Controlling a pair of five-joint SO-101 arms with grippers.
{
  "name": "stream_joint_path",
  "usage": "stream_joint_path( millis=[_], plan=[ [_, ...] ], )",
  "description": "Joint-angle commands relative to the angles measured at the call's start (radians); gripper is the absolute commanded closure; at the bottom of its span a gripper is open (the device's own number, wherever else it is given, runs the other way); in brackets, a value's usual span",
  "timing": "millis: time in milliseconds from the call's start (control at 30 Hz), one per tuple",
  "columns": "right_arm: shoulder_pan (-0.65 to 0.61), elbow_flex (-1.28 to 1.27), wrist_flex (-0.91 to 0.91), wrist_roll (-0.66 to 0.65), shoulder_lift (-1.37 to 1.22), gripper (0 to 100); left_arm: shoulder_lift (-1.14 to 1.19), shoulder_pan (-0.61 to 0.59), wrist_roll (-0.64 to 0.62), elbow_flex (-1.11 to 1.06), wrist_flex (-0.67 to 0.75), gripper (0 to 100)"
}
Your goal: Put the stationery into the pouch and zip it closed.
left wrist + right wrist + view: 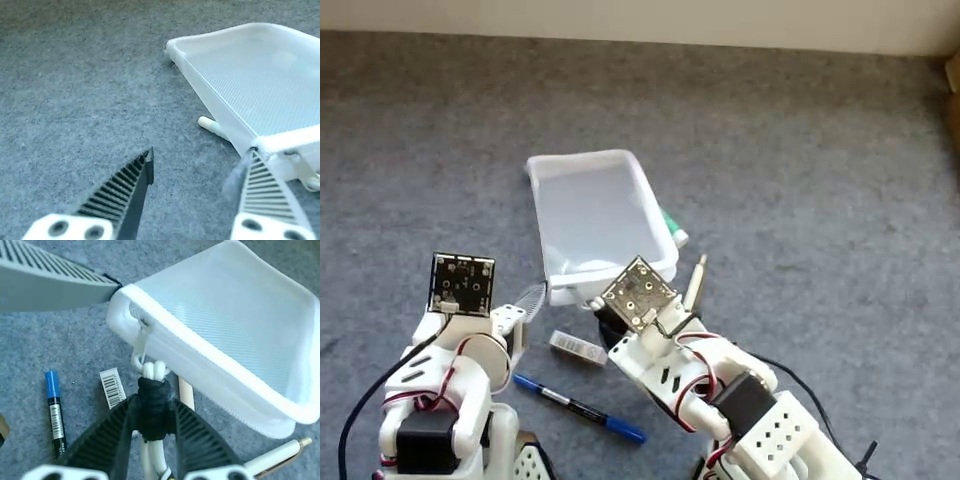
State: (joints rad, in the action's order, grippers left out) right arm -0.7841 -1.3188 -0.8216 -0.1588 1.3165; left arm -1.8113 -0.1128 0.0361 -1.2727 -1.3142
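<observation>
The white mesh pouch [590,210] lies tilted on the grey carpet, its zipper end lifted toward the arms. My right gripper [152,405] is shut on the black-wrapped cord of the zipper pull [150,390] at the pouch's [225,325] near corner. My left gripper [202,151] is open beside that end; one fingertip [254,156] touches the pouch's [260,75] corner. A blue marker [580,408] and a barcoded eraser [577,347] lie between the arms. A pen [695,280] lies beside the pouch.
A green-and-white item [672,226] pokes out from under the pouch's right side. A white tip [210,126] shows under the pouch edge. A pale wooden stick [186,392] lies below the pouch. Open carpet spreads to the left and far side.
</observation>
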Motion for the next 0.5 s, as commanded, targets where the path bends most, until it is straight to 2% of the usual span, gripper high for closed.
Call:
stream_joint_path(
  millis=[0,167,367,467],
  plan=[
    [0.013,0.001,0.033,0.011,0.027,99.5,-0.004,-0.012,-0.014,0.065,0.009,72],
    [0.013,-0.001,0.033,0.011,0.027,99.5,-0.004,0.001,-0.011,0.071,0.009,72],
    [0.013,-0.002,0.031,0.011,0.027,99.5,-0.002,0.133,-0.009,0.068,0.008,72],
    [0.013,-0.002,0.031,0.011,0.027,99.5,-0.002,0.15,-0.009,0.065,0.008,72]
  ],
)
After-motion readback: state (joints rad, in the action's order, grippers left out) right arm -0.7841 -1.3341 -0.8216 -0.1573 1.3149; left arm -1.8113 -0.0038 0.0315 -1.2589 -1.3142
